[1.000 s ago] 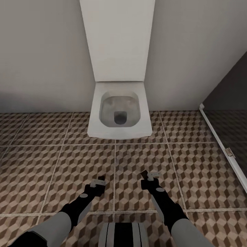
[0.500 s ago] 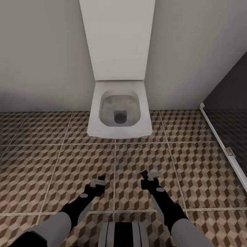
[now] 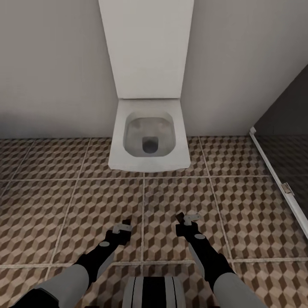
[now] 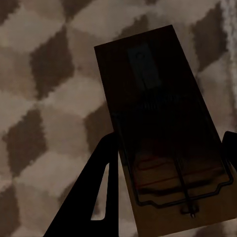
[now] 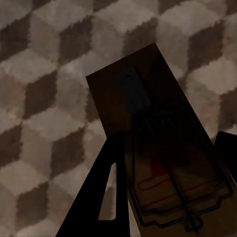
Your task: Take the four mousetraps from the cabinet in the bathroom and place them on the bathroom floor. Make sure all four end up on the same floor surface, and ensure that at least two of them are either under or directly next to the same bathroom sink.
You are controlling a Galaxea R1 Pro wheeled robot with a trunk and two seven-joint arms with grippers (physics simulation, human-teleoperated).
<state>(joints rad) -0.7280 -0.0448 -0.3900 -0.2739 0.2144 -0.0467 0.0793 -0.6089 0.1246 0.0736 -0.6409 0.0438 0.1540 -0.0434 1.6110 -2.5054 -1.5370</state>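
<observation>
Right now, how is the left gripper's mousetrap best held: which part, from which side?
By the long side edges, as the left wrist view shows: the mousetrap is a flat rectangle sitting between the left gripper fingers, with its wire bar on the top face. Pinching across its width from behind likely keeps the fingers off that wire.

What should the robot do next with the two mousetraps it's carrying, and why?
Probably set them down on the floor here. Each gripper holds a mousetrap, the left gripper with its mousetrap and the right gripper with its mousetrap, above the patterned floor. Straight ahead is a toilet, not a sink, so dropping them here likely wouldn't count.
</observation>
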